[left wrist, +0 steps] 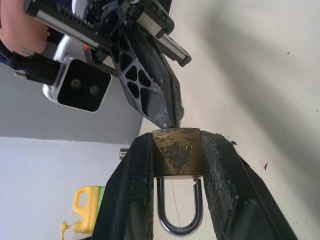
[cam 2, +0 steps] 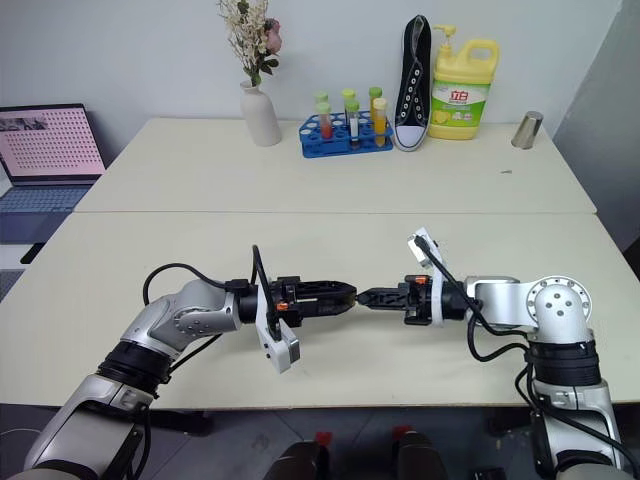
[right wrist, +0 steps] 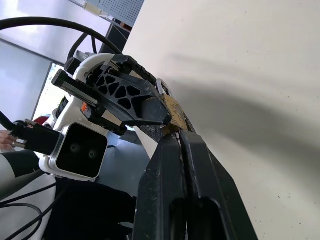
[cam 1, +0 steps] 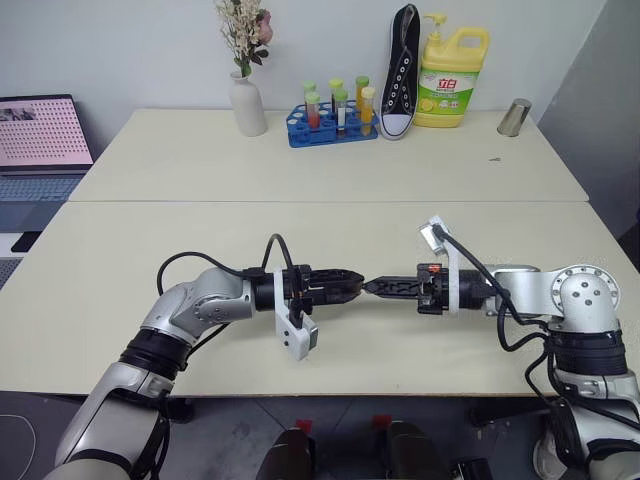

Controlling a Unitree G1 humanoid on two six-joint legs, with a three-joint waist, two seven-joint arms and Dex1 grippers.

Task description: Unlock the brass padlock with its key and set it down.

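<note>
Left hand (cam 1: 352, 285), centre frame, pinches the brass padlock (left wrist: 177, 152) by its body, shackle back between its fingers, keyhole end out so the other side can work it. Right hand (cam 1: 372, 288) meets it tip to tip, fingers pressed nearly together at the lock's end; key not discernible. Both hang above the tabletop (cam 1: 330, 180).

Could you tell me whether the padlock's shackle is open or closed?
Open, apparently: one leg of the shackle shows its notched end out of the brass padlock.
</note>
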